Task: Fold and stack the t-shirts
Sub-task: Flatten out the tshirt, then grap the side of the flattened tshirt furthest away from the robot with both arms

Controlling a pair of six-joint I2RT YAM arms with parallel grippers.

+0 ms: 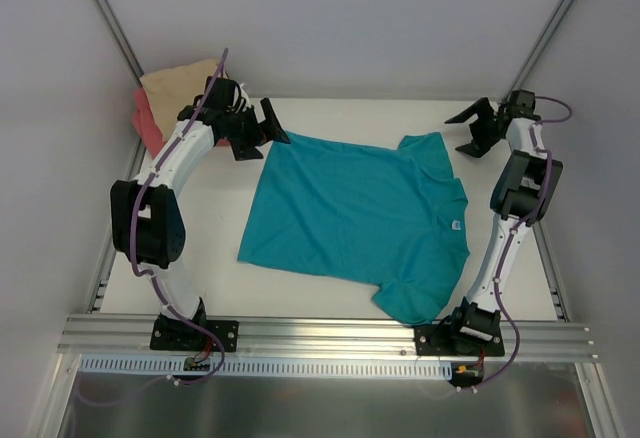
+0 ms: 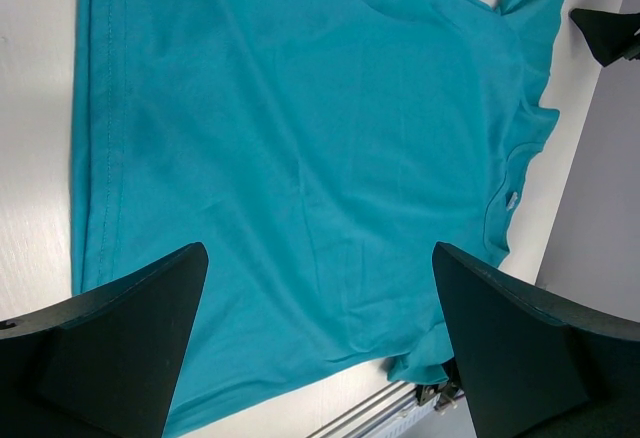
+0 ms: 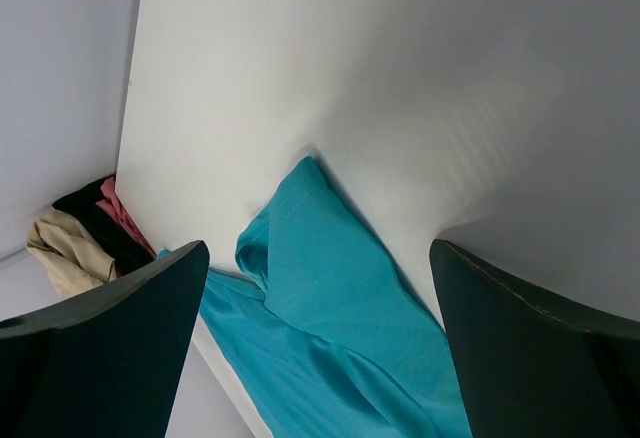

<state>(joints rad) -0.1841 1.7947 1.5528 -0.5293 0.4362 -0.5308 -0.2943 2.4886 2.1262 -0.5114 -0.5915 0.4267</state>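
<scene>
The teal t-shirt (image 1: pixel 358 218) lies spread flat on the white table, neck and small white label (image 1: pixel 453 226) to the right, hem to the left. It fills the left wrist view (image 2: pixel 300 148) and shows in the right wrist view (image 3: pixel 340 308). The tan-beige shirt (image 1: pixel 178 83) lies on the coral-pink shirt (image 1: pixel 150 123) in the far left corner. My left gripper (image 1: pixel 257 130) is open and empty, raised above the teal shirt's far left corner. My right gripper (image 1: pixel 475 128) is open and empty, down at the table near the far sleeve (image 1: pixel 425 148).
An aluminium rail (image 1: pixel 330 336) runs along the table's near edge. Grey walls close the back and sides. The folded pile also shows in the right wrist view (image 3: pixel 70 243) at the far corner.
</scene>
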